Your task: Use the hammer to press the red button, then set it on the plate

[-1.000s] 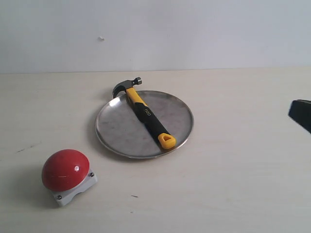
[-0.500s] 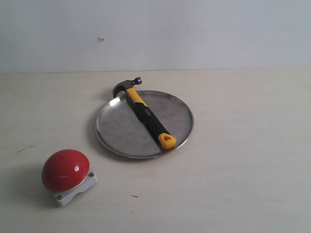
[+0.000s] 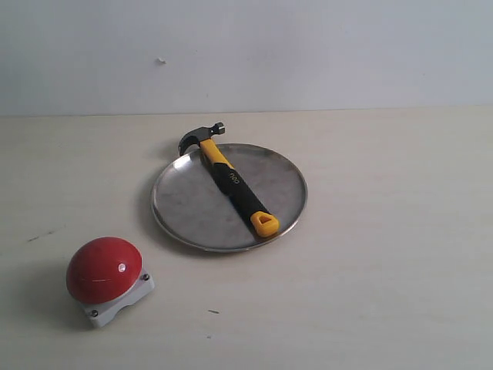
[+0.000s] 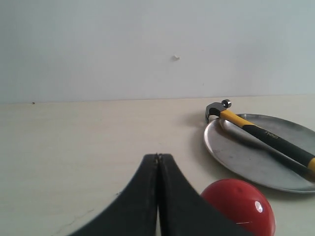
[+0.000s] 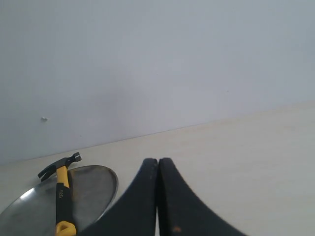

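Observation:
The hammer [image 3: 232,182], with a yellow and black handle and a dark head, lies across the steel plate [image 3: 189,204], its head over the far rim. The red button [image 3: 102,269] on its grey base sits at the front left of the table. Neither gripper shows in the exterior view. In the left wrist view my left gripper [image 4: 158,156] is shut and empty, with the red button [image 4: 240,208] close beside it and the hammer [image 4: 261,137] on the plate [image 4: 236,155] farther off. My right gripper [image 5: 158,160] is shut and empty, the plate [image 5: 93,189] and hammer [image 5: 62,196] off to its side.
A pale wooden table [image 3: 385,270] meets a plain white wall [image 3: 308,54] at the back. A small dark speck [image 3: 212,311] marks the tabletop near the front.
The dark tip of the right arm, seen at the right edge of the exterior view one second ago, has withdrawn out of view. Hammer, plate and button have not moved.

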